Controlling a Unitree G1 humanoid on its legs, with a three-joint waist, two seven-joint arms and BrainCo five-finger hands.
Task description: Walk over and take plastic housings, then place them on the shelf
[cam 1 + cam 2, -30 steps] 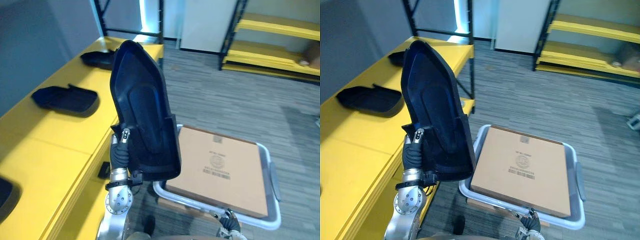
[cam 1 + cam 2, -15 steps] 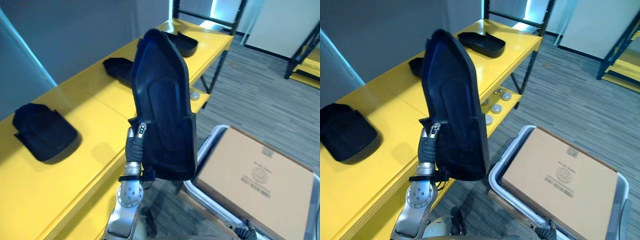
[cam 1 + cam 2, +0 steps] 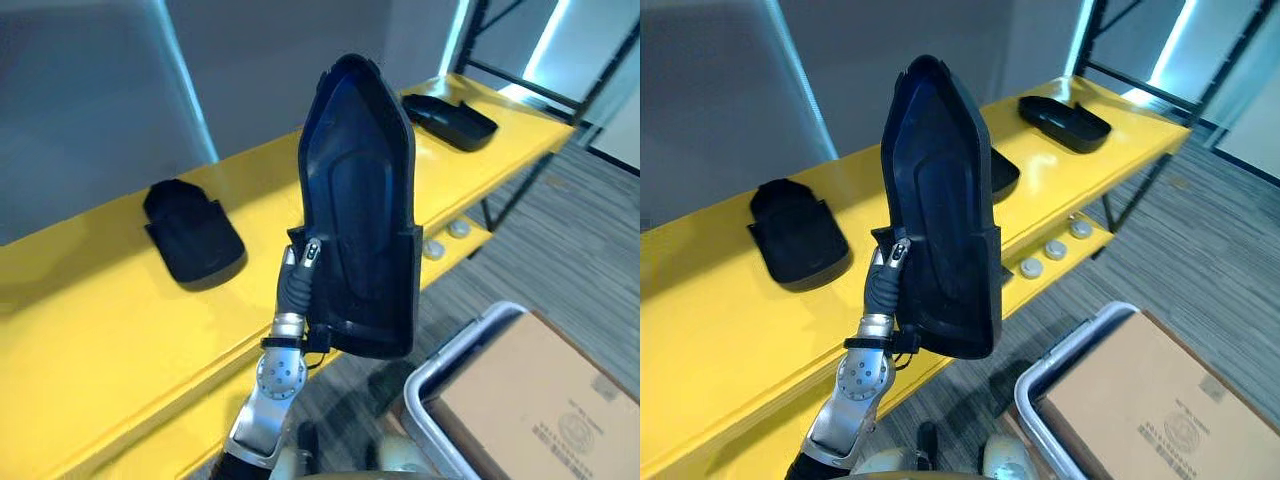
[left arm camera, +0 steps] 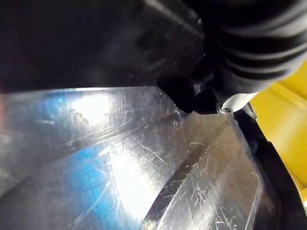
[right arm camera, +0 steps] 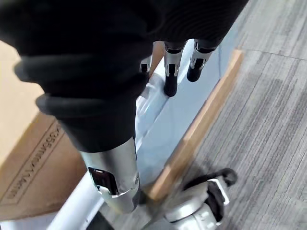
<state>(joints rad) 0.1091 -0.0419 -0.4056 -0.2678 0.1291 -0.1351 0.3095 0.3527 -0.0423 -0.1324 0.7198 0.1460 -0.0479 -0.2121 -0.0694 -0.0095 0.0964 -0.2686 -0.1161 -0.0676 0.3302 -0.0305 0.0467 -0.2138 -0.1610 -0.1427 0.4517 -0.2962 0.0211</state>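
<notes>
My left hand (image 3: 296,287) is shut on the left edge of a large black plastic housing (image 3: 356,205), which stands upright with its hollow side towards me, in front of the yellow shelf (image 3: 90,310). Its glossy inside (image 4: 120,167) shows close up in the left wrist view, just past the hand's dark cover (image 4: 249,43). Three more black housings lie on the shelf: one to the left (image 3: 795,235), one at the far end (image 3: 1065,115), and one partly hidden behind the held housing (image 3: 1004,176). My right hand (image 5: 171,72) hangs low with straight fingers, holding nothing, over a grey bin.
A cardboard box (image 3: 545,405) lies on a grey bin (image 3: 432,372) at the lower right, standing on grey carpet. Round discs (image 3: 1045,250) sit on the shelf's lower level. A grey wall (image 3: 100,90) backs the shelf, and a black upright (image 3: 512,185) marks its far end.
The camera has swung left towards the shelf, so the shelf now runs across the view and the box sits at the lower right. The left hand still holds the housing upright.
</notes>
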